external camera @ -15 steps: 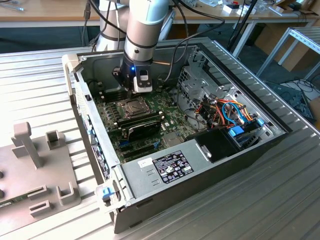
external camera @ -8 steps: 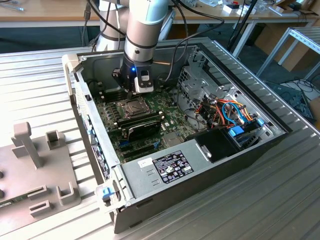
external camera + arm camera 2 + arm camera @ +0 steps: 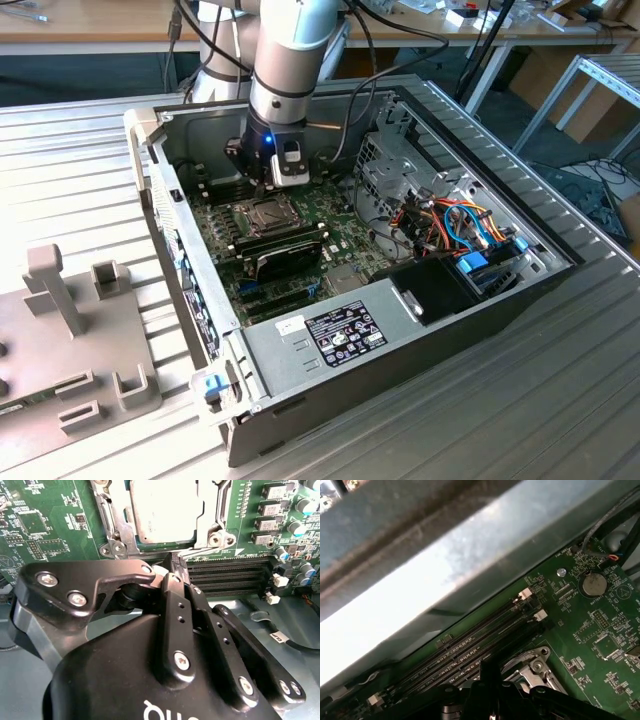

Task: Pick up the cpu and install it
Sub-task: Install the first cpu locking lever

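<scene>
Silver-grey, the cpu [image 3: 162,510] already lies seated in its socket frame [image 3: 112,517] on the green motherboard [image 3: 330,235], toward the far edge of the open case [image 3: 420,330]. The end effector [image 3: 176,565] hangs just beside it over the memory slots [image 3: 230,575], fingers together and gripping nothing, probably after placing it.

Cpu [image 3: 162,510]: dull silver-grey top, plain. Socket frame [image 3: 112,527]: bright bare metal. Motherboard [image 3: 45,525]: green, patterned with fine white print and small black chips. Memory slots [image 3: 465,655]: black with white end clips. End effector [image 3: 172,575]: matte black with silver screw heads. Arm [image 3: 290,55]: pale grey, blue light at the wrist. Computer case [image 3: 480,180]: grey metal. Cables [image 3: 460,225]: orange and blue. Desk [image 3: 70,170]: ribbed grey.
</scene>
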`<state>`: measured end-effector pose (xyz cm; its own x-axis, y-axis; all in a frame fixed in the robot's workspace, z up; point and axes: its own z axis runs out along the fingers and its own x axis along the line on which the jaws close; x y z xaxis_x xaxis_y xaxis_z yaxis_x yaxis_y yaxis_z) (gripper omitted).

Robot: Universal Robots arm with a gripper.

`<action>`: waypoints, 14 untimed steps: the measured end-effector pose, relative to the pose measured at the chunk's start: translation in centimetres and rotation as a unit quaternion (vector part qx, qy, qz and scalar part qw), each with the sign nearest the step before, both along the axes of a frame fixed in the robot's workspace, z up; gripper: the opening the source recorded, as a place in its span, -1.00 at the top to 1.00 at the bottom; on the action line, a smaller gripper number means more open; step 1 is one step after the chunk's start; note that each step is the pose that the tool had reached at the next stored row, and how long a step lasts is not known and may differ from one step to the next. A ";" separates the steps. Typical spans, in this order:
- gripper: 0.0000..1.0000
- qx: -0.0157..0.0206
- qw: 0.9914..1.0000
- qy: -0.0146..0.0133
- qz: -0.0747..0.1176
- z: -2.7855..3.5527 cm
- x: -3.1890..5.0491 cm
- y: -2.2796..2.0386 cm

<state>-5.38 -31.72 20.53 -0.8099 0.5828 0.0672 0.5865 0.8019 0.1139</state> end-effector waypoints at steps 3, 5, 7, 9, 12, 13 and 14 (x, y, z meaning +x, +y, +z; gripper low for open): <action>0.79 0.000 1.000 0.000 -0.004 -0.10 0.02 0.03; 0.79 0.000 1.000 0.000 -0.008 -0.13 0.01 0.08; 0.79 0.000 1.000 0.000 -0.008 -0.12 0.02 0.22; 0.79 0.000 1.000 0.000 -0.008 -0.13 0.03 0.42; 0.79 0.000 1.000 0.000 -0.008 -0.14 0.02 0.56; 0.79 0.000 1.000 0.000 -0.008 -0.15 0.02 0.59; 0.79 0.000 1.000 0.000 -0.008 -0.16 0.02 0.62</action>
<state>-5.37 -31.10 20.36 -0.8009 0.5951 0.0672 0.5987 0.7928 0.1140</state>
